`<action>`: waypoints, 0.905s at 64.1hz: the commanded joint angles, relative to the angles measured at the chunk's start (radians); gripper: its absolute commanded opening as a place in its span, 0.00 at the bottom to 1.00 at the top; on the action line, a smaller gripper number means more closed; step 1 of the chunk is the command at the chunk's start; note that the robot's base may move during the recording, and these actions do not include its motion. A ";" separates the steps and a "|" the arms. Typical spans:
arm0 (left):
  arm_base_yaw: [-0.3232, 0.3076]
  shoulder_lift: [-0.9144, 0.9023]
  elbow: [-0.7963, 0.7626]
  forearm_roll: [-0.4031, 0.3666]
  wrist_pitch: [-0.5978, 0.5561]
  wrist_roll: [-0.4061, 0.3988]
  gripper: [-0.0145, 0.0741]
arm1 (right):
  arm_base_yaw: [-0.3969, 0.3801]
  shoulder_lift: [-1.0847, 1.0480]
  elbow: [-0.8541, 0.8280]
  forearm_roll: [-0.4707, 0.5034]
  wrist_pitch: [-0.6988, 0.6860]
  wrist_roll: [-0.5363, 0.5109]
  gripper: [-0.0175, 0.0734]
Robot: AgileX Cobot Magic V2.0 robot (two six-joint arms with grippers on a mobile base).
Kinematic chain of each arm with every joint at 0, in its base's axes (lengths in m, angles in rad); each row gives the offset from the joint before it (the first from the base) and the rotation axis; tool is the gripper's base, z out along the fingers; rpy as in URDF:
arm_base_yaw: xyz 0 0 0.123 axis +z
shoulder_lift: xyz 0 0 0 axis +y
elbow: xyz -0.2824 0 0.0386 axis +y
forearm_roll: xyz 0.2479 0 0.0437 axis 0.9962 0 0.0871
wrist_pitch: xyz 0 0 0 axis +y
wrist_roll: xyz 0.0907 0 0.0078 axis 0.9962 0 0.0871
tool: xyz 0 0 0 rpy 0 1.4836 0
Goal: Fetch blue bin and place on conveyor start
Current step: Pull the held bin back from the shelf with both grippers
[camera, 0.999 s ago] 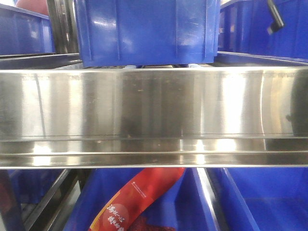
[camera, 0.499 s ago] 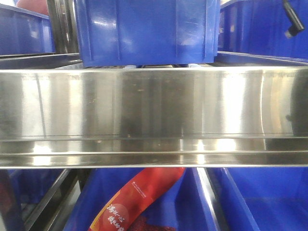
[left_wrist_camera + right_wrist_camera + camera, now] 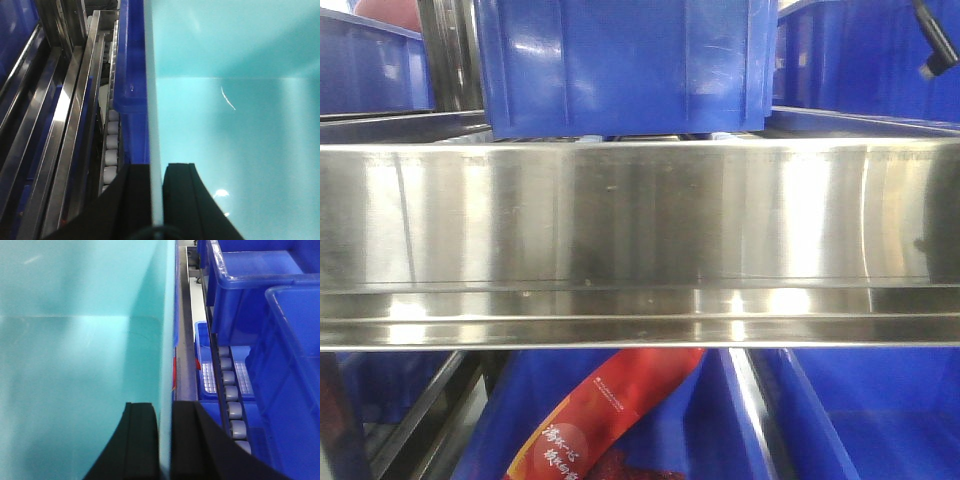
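The steel shelf rail [image 3: 640, 230] filled our front view, blocking everything but dark blue crates [image 3: 620, 60] above and below it, one of them holding a red packet [image 3: 600, 420]. Only our wrist cameras showed the blue bin [image 3: 235, 125], flanked by such crates, with a roller track [image 3: 112, 145] beside it. Our left gripper [image 3: 156, 200] pinched the bin's left wall between its jaws. Our right gripper [image 3: 165, 440] clamped the right wall likewise, with rollers [image 3: 232, 410] just beyond.
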 commanded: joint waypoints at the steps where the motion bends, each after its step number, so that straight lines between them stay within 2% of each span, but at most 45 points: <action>1: -0.005 -0.019 -0.009 0.027 -0.030 0.015 0.04 | 0.000 -0.014 -0.012 -0.043 -0.035 -0.013 0.01; 58: -0.005 -0.019 -0.009 0.027 -0.045 0.015 0.04 | 0.000 -0.006 -0.012 -0.039 -0.043 -0.013 0.01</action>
